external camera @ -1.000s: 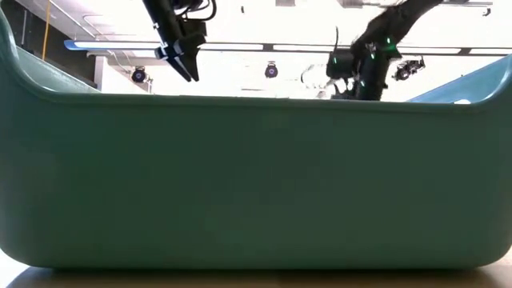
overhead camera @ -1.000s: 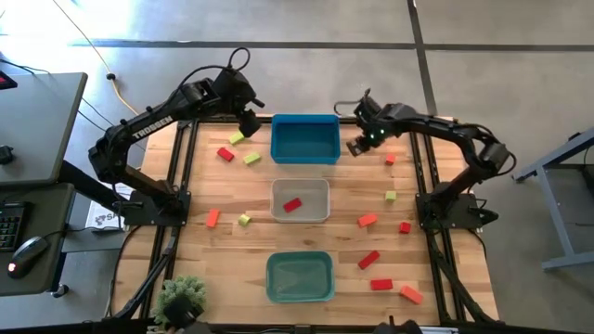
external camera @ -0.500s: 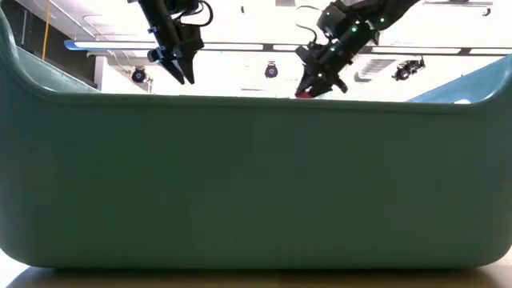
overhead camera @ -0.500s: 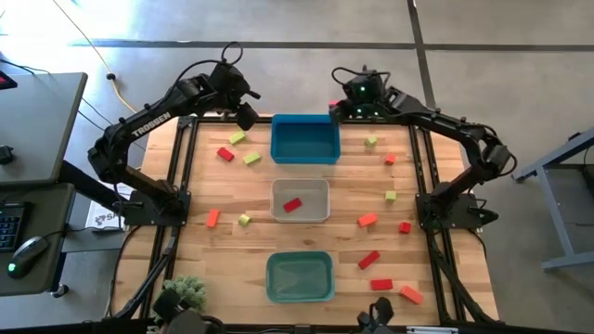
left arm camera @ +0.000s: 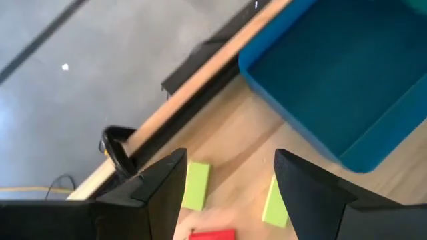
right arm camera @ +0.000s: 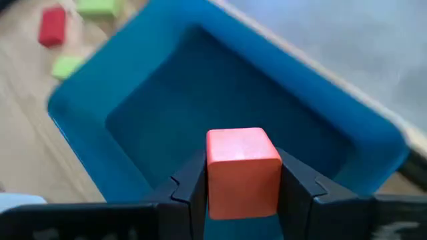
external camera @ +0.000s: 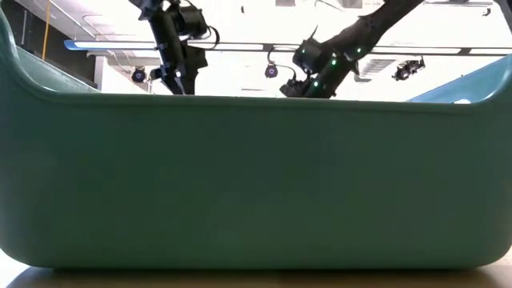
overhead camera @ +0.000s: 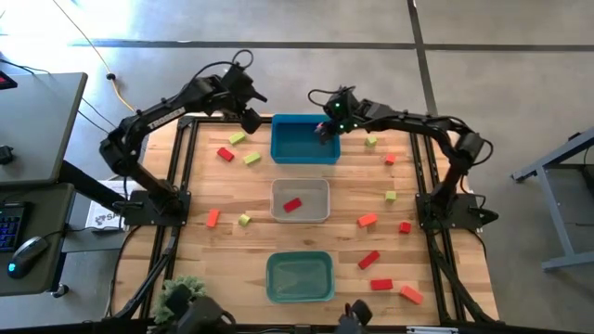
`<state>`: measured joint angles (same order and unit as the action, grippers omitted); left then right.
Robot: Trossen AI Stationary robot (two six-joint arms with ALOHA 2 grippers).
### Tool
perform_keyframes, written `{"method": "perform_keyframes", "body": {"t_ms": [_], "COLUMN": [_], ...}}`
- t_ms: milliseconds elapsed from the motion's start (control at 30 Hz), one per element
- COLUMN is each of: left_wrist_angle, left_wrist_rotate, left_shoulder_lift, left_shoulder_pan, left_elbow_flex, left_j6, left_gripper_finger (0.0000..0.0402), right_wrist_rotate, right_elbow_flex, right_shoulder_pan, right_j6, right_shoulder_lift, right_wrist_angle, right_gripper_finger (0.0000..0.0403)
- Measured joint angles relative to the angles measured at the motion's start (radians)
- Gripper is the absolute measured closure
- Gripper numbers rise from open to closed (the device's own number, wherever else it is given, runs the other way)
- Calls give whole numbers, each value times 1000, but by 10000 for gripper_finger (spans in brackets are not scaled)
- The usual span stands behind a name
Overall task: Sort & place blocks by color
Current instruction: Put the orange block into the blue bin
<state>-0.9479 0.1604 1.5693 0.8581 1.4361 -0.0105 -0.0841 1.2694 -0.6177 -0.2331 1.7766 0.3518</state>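
The right gripper [right arm camera: 243, 193] is squeezing a small red-orange cube [right arm camera: 242, 170] between its two dark fingers, one finger on each flat side, and it hangs over the blue bin [overhead camera: 304, 139] at the far end of the table [overhead camera: 436, 167]. The cube sits straight in the grip, not tipped. It looks hard and solid, with flat faces and soft corners, so it should not bend or squash, and it is small enough that it is likely very light. Smooth sides like these could slip, so I think the best hold is across two opposite flat faces, near the middle, just as it is held now. The left gripper [left arm camera: 230, 183] has its fingers spread apart and holds nothing; it hovers near the far left corner of the table, beside the blue bin, above two yellow-green blocks [left arm camera: 195, 185] and close to a red block [overhead camera: 225, 154]. The other blocks lie loose on the wood: one red block [overhead camera: 292, 205] rests inside the clear-grey bin [overhead camera: 300, 186] in the middle, and red, orange and yellow-green ones are spread about on the right side and the left side. The teal bin [overhead camera: 300, 277] at the near end looks like it has nothing in it. The longer bars would be easiest to take across their narrow width, at the middle, so they do not swing or tip
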Motion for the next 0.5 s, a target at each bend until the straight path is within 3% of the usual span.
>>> {"method": "perform_keyframes", "body": {"t_ms": [500], "left_wrist_angle": [-41], "left_wrist_rotate": [2], "left_shoulder_lift": [238], "left_shoulder_pan": [0], "left_elbow_flex": [0], "left_j6": [-8], "left_gripper_finger": [188], "right_wrist_rotate": [-3], "right_elbow_flex": [-1], "right_shoulder_pan": [8], "right_j6": [14], "right_shoulder_lift": [59], "right_wrist_angle": [51], "right_gripper_finger": [294]}}
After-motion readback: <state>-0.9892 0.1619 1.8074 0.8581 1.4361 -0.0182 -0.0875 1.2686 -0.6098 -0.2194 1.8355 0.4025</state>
